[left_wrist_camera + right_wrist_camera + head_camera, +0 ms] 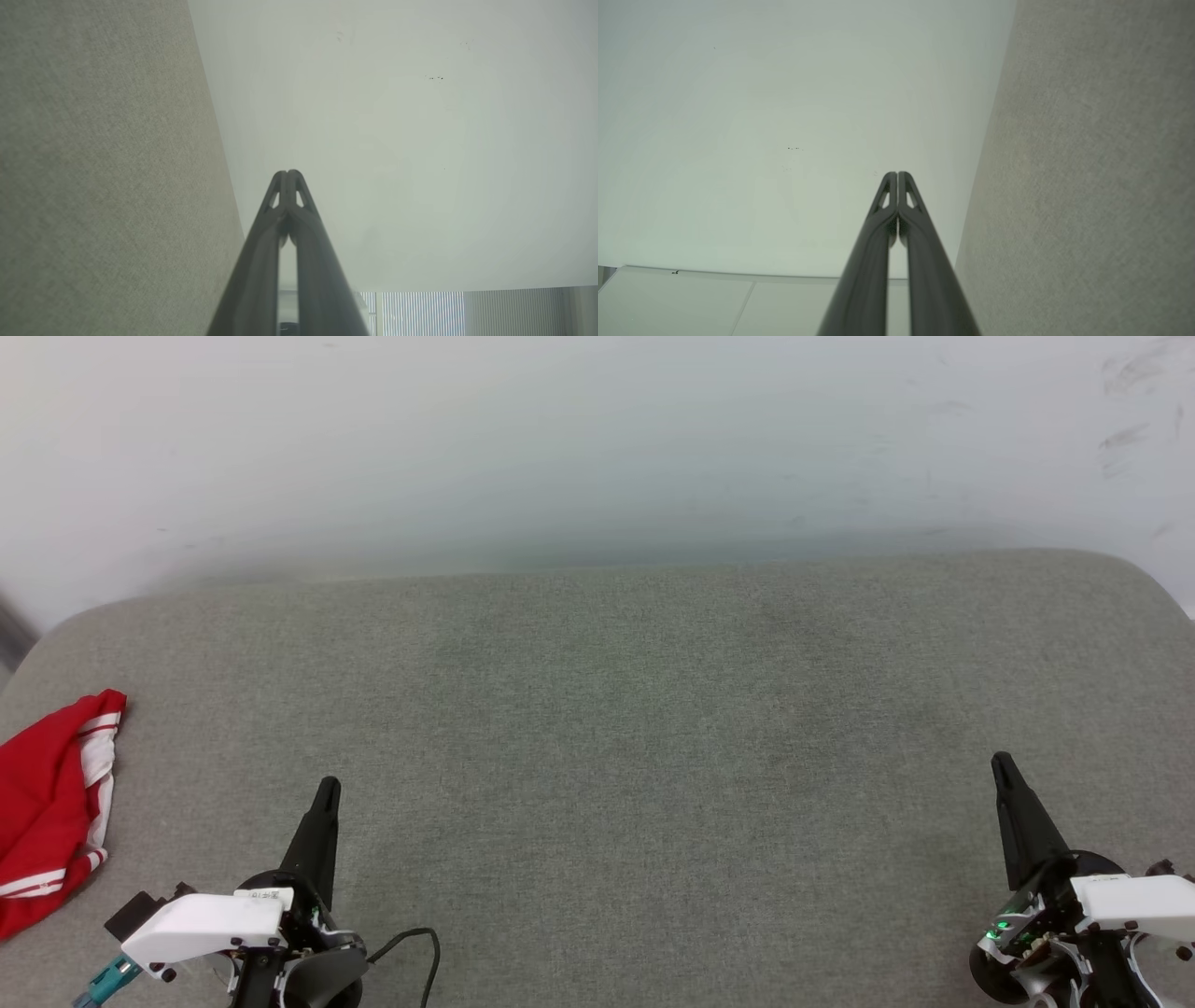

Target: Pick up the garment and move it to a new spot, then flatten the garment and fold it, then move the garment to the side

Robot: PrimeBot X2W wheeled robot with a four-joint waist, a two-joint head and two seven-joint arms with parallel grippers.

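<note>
Nearest, over the near-left part of the grey pad point(607, 756): left gripper point(328, 791), long dark fingers pressed together, pinching nothing, pointing toward the pad's far edge. Same at the pad's near right: right gripper point(1002, 765), tips tight together and empty, borne out in both wrist views by fingers meeting at the tip. Further out, at the pad's left edge and well apart from either claw: the garment point(47, 803), a crumpled red heap with white striped trim, partly cut off by the head view, extent past the pad's left edge impossible to tell. Judged unflattened and unfolded, pickup not yet begun. Likely trouble from here: reaching in with tips closed and merely shoving the heap off the pad's left edge; pinching one thin layer only and dragging the rest along in a twisted rope; pulling sideways too low and bunching cloth against the pad's rough weave. Safer to spread the left fingers before descending, then lift clear before carrying toward the pad's middle. Open room: plenty across the pad's middle, bare from near edge to far edge, seemingly wide enough for spreading. Limits: rounded far corners, a pale wall point(560, 448) close behind the pad's far edge, little margin on the pad's left.
</note>
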